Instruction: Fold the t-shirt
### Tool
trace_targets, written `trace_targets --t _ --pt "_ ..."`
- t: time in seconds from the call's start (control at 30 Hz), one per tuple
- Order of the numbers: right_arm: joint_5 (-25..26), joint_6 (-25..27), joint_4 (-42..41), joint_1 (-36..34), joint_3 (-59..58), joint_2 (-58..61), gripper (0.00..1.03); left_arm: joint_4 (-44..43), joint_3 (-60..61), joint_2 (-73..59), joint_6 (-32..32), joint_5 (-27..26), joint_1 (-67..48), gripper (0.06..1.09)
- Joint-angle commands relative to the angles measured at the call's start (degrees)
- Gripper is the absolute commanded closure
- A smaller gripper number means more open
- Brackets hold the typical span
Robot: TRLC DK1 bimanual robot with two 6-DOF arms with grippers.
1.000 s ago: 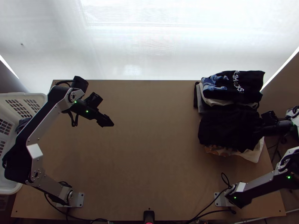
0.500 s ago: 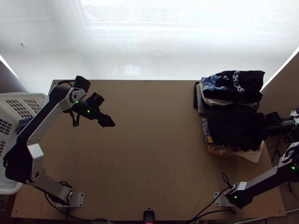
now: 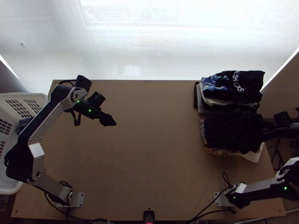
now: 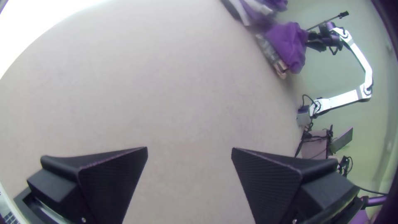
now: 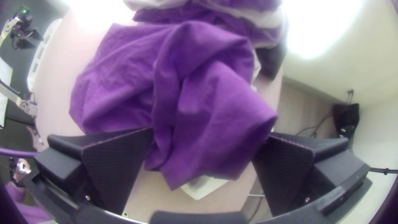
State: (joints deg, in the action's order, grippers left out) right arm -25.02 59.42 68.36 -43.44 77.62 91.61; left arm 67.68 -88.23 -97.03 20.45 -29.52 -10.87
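- One t-shirt [image 3: 233, 130], bunched atop your nearer right-hand pile [image 3: 255, 155], likely for stacking.
- Your right gripper [image 5: 210, 133], spread wide, presumably to free it.
- Your left gripper [image 4: 189, 149], gaping at left, apparently unneeded.

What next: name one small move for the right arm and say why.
Probably back the right gripper away from the black cloth: its fingers stand wide apart, and the cloth rests, rumpled, on the pile.

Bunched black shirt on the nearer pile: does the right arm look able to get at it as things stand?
Very likely yes: the right gripper is open right at the shirt, and nothing visible stands in the way.
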Motion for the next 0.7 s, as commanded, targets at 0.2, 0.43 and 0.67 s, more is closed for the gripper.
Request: trace_targets --t 0.2,0.43,0.67 --pt "-2.32 -16.7 -9.03 17.86 1.92 -14.53 0.03 -1.15 0.6 0.44 -1.37 -0.1 -0.11 0.1" --pt "-13.13 -34.46 -5.34 28.06 10.35 -3.28 0.04 -2.38 3.59 2.99 -1.46 -0.1 -0.02 0.1" --pt "-16.21 -48.43 -4.46 21.82 12.46 8.23 0.04 -3.17 6.84 6.15 -0.58 -0.01 1.56 0.1"
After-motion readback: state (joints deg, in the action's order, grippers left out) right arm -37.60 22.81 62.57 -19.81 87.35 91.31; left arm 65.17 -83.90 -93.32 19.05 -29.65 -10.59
